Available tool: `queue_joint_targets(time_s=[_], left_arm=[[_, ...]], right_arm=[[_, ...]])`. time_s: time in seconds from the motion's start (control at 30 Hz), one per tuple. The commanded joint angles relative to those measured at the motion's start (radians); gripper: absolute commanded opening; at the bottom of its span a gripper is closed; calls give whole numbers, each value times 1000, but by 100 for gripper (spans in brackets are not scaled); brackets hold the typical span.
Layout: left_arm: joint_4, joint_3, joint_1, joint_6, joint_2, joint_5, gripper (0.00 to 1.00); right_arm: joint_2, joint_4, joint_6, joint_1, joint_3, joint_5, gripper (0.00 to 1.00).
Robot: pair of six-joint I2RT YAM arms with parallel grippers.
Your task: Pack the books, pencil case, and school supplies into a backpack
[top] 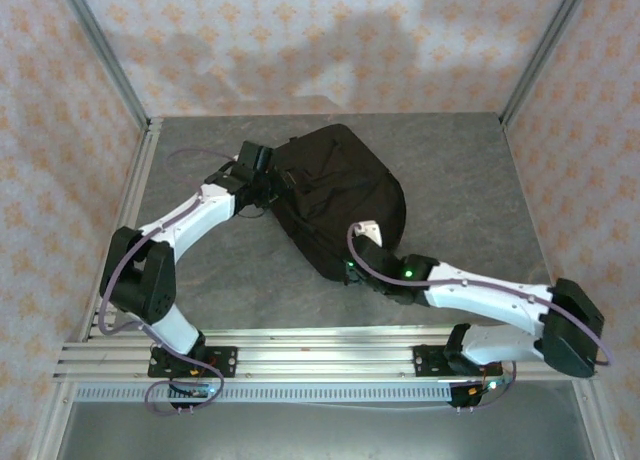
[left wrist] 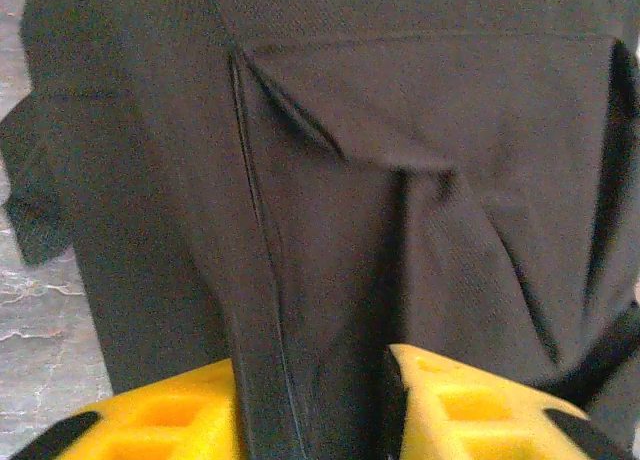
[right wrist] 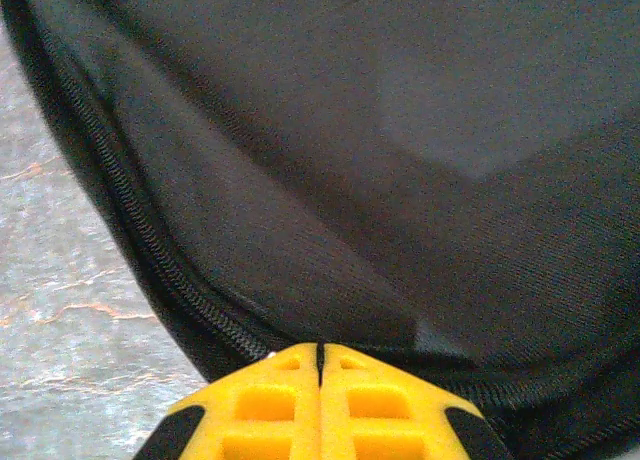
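The black backpack lies on the grey table, and the books and school supplies are hidden from view. My left gripper is at the bag's far left edge. In the left wrist view it is partly open, with a thick fold of the backpack's black fabric between the yellow fingers. My right gripper is at the bag's near edge. In the right wrist view its yellow jaws are pressed together against the backpack's zip line, with nothing visible between them.
Bare grey table lies left of and in front of the bag, and more to its right. Metal frame posts and patterned walls enclose the table. The aluminium rail with both arm bases runs along the near edge.
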Motion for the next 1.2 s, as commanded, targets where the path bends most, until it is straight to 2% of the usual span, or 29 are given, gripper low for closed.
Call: queue_joint_targets(time_s=[0.0, 0.2, 0.33, 0.5, 0.7, 1.0, 1.17], left_arm=[[-17, -15, -11, 3, -104, 37, 45], [-64, -195, -59, -48, -298, 35, 45], [-114, -231, -129, -87, -333, 26, 45], [-112, -253, -204, -124, -312, 20, 42], [-83, -263, -252, -144, -267, 33, 37], [-80, -298, -266, -175, -252, 24, 35], [-70, -258, -267, -179, -167, 14, 34]], right_arm=[[57, 68, 30, 19, 76, -51, 0], [64, 125, 68, 18, 81, -32, 0], [78, 136, 63, 19, 88, -35, 0], [81, 132, 63, 19, 92, -34, 0], [54, 131, 73, 19, 66, -24, 0], [55, 140, 79, 19, 52, -20, 0], [75, 147, 79, 20, 51, -20, 0]])
